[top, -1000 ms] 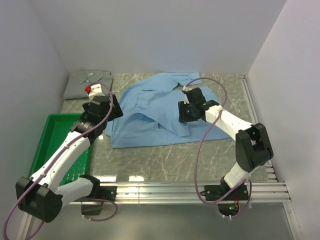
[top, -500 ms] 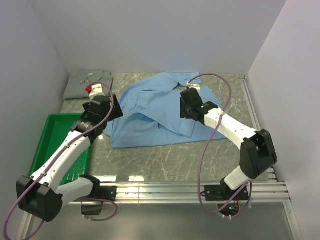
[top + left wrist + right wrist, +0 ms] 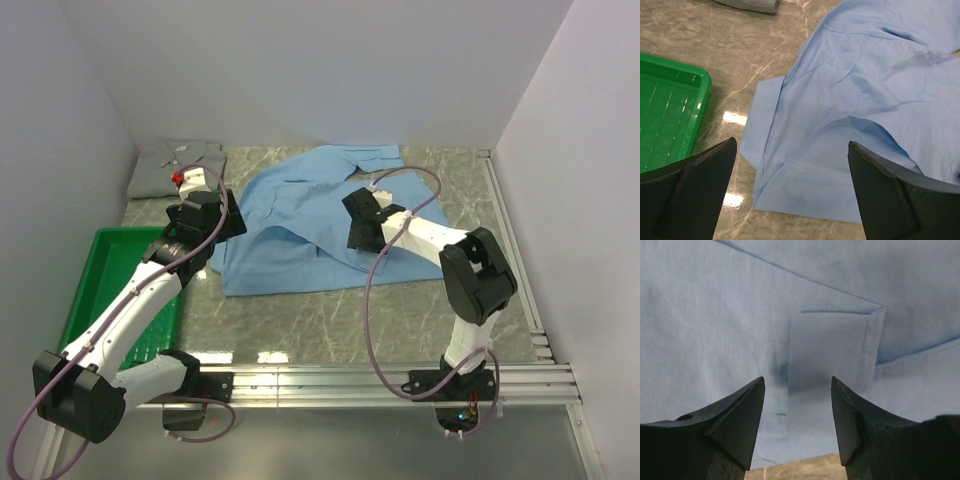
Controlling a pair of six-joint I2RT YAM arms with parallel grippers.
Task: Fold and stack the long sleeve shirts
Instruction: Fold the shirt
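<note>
- Light blue shirt, the one being worked on, lies spread at the table's centre. It is still loose and wrinkled, with its hem toward 3 o'clock and its collar toward 9.
- Green tray sits nearest, at 8 o'clock, with nothing visible in it.
- Left gripper has not moved over the last second. It hangs over the shirt's 9 o'clock edge with its jaws spread as wide as they go, and nothing is between them.
- Right gripper is what changed.
  - A second ago it stood higher with its jaws narrower. It has since come down toward the shirt, and its jaws have parted about halfway.
  - The wrist view shows the gap between the jaws is bare. A flat sleeve cuff rests on the shirt body just beyond the fingertips.
- My reading is that the right arm has just let a sleeve go after laying it across the body. That would finish one sleeve fold, with the other sleeve and the body folds still to do.
- Pale grey-green shirt waits in the far corner at 11 o'clock. It is already folded into a compact rectangle, well apart from the blue one, so the stacking has not started.
</note>
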